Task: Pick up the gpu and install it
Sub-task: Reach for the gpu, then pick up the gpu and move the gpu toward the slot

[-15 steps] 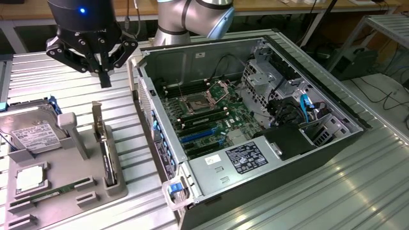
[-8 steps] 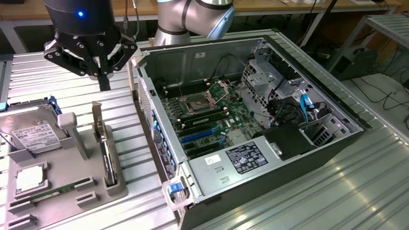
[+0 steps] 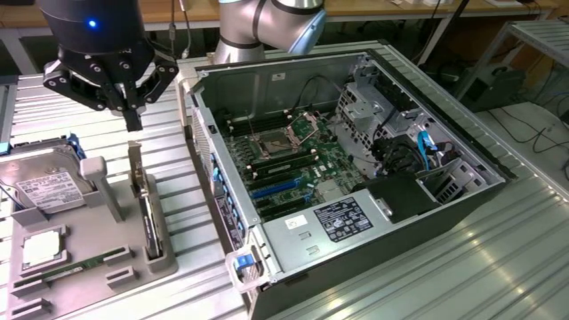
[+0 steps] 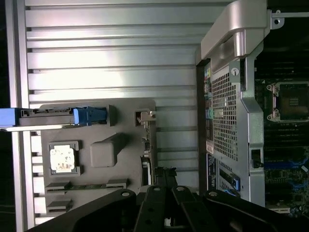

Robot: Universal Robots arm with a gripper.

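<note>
On the exterior view's left, a grey holder tray (image 3: 169, 265) (image 4: 120, 107) sits on the slatted metal table (image 3: 444, 280). At its left end it holds a silver hard drive (image 3: 49, 187) (image 4: 53, 117) with a white label and blue side rails. Nearer the camera, a square processor chip (image 3: 42, 248) (image 4: 62, 159) lies flat in a recess. Beside it, a thin green RAM stick (image 3: 78, 265) (image 4: 87, 186) rests in a narrow groove. At the tray's right side the gpu (image 3: 146, 213) (image 4: 146, 145) stands on edge in a long slot, uninstalled, with its silver bracket at the far end.

To the right, just beside the tray, an open computer case (image 3: 498, 167) (image 4: 227, 121) lies on its side. Inside is a green motherboard (image 3: 307, 167) with a bare processor socket (image 3: 294, 137) and blue expansion slots (image 3: 271, 190). A silver power supply (image 3: 342, 217) with a black label lies at the near end. Metal drive cages and a blue cable (image 3: 425, 143) fill the right side.

The gripper (image 3: 133, 121) (image 4: 163, 173) hangs over the tray with its black fingers (image 3: 133, 110) pressed together and pointing down, gripping nothing. In the exterior view its tip is directly above the gpu's bracket end, with a small gap showing between them. The wrist view looks down past the closed fingers along the card's top edge.
</note>
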